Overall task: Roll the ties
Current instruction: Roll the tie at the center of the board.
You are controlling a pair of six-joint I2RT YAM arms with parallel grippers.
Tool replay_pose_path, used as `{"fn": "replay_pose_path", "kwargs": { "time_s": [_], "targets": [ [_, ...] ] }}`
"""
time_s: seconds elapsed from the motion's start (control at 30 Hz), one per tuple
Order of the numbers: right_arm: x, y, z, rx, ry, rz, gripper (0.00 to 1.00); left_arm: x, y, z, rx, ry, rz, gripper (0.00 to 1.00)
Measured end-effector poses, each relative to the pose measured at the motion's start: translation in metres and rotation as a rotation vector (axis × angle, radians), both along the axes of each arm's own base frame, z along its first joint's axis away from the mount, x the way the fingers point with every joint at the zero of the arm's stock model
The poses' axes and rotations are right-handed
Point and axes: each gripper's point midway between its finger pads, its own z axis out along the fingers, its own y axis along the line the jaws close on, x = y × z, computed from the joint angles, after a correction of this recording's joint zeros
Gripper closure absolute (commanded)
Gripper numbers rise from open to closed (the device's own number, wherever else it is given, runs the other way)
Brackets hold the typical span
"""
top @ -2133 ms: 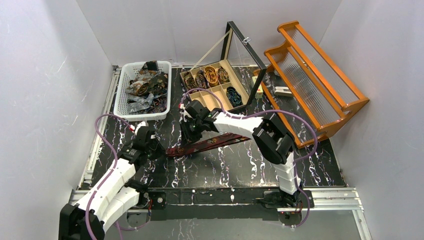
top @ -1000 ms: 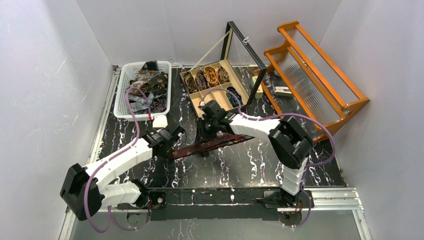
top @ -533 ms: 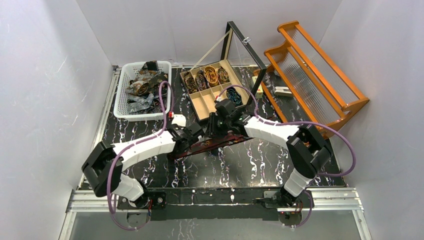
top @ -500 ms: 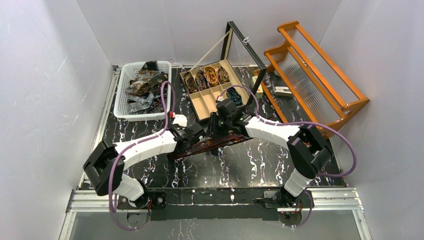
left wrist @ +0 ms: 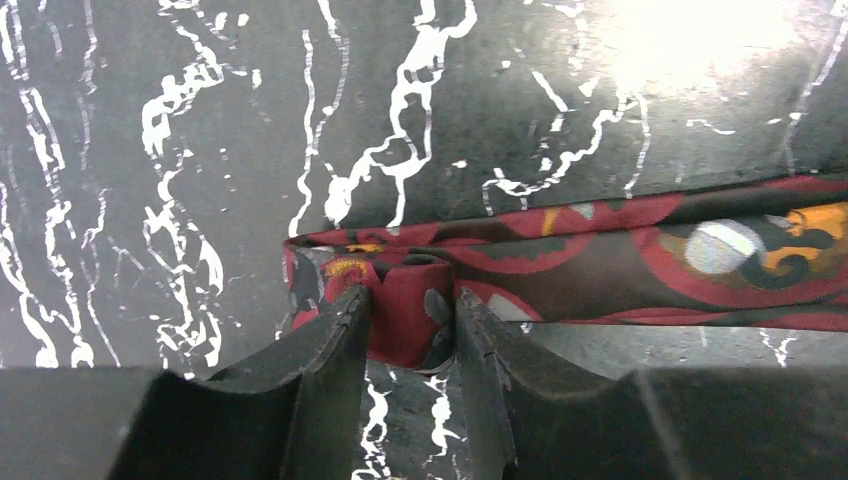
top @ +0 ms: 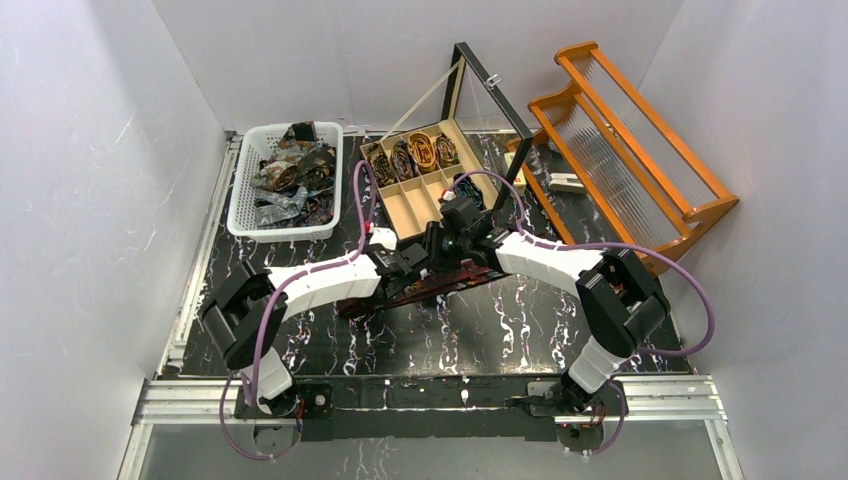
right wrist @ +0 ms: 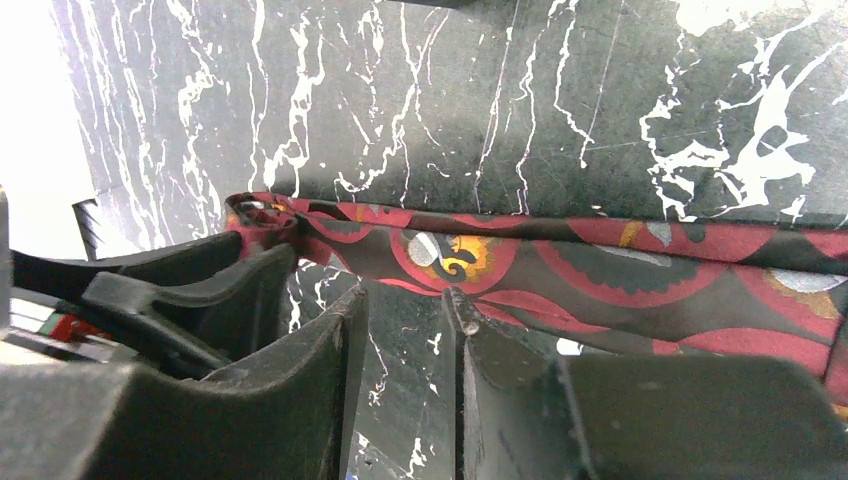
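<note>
table (top: 500, 330): black marble-look top with white veins, a metal rail (top: 430, 390) along its near edge.
tie (left wrist: 650, 260): dark red, patterned in gold and grey, lay flat across the middle of the table, its left end folded over on itself.
left gripper (left wrist: 410, 300): its fingers flanked the folded end, fabric filling the gap; pinching or only touching, cannot tell.
right gripper (right wrist: 403, 295): just right of the left one, jaws a little apart over bare table, holding nothing, tips at the tie's edge.
basket (top: 283, 232): white, slotted, far left, heaped with loose ties (top: 290, 175).
box (top: 420, 205): wooden, divided, far centre; four coils (top: 423, 150) filled its far row, a blue coil (top: 468, 193) sat in a nearer right cell; glass lid (top: 490, 90) stood open.
rack (top: 630, 150): orange wood, far right, tilted.
walls (top: 100, 150): plain white.
</note>
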Motion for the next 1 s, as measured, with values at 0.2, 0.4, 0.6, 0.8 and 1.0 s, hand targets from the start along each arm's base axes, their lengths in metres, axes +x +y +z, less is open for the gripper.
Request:
{"fn": "replay_pose_path", "kwargs": {
  "time_s": [0.2, 0.4, 0.6, 0.8, 1.0],
  "targets": [
    [-0.003, 0.0, -0.002, 0.012, 0.014, 0.008, 0.56, 0.005, -0.025, -0.013, -0.082, 0.025, -0.018, 0.55],
    [-0.001, -0.002, -0.003, 0.014, 0.014, 0.006, 0.51, 0.005, -0.045, -0.016, -0.183, 0.038, -0.025, 0.44],
    [0.0, 0.001, 0.005, 0.047, -0.039, 0.068, 0.32, 0.008, -0.057, 0.04, -0.405, -0.095, -0.036, 0.28],
    [-0.003, 0.026, 0.038, 0.199, -0.217, 0.31, 0.22, -0.005, -0.031, 0.076, -0.591, -0.228, 0.029, 0.17],
    [-0.02, 0.06, 0.058, 0.276, -0.575, 0.634, 0.14, -0.023, 0.035, 0.031, -0.592, -0.191, 0.239, 0.08]
  ]
}}
